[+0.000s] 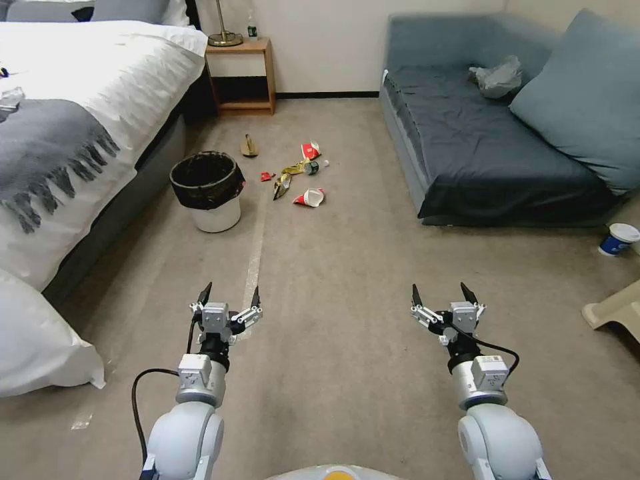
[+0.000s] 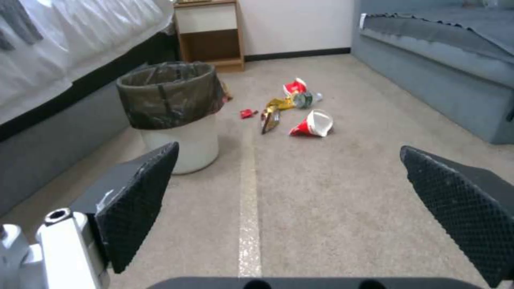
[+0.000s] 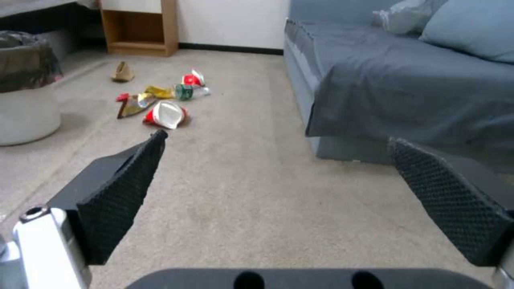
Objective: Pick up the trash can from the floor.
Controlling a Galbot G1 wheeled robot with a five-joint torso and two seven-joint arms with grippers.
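Observation:
The trash can [image 1: 208, 192] is a small round white bin with a black liner folded over its rim. It stands upright on the beige carpet floor [image 1: 347, 267] beside the bed, left of a pale tape strip [image 1: 253, 263]. It also shows in the left wrist view as the trash can [image 2: 174, 114] and at the edge of the right wrist view as the trash can [image 3: 24, 88]. My left gripper [image 1: 230, 295] hovers open over the carpet, well short of the bin. My right gripper [image 1: 440, 295] is open too, farther right, holding nothing.
Litter lies past the bin: red-and-white cups [image 1: 309, 197], a gold wrapper [image 1: 283, 183], a small bottle [image 1: 315, 167]. A bed [image 1: 80, 120] lies left, a blue sofa [image 1: 493, 133] right, a nightstand [image 1: 240, 73] at the back. A blue-and-white paper cup [image 1: 619, 239] stands far right.

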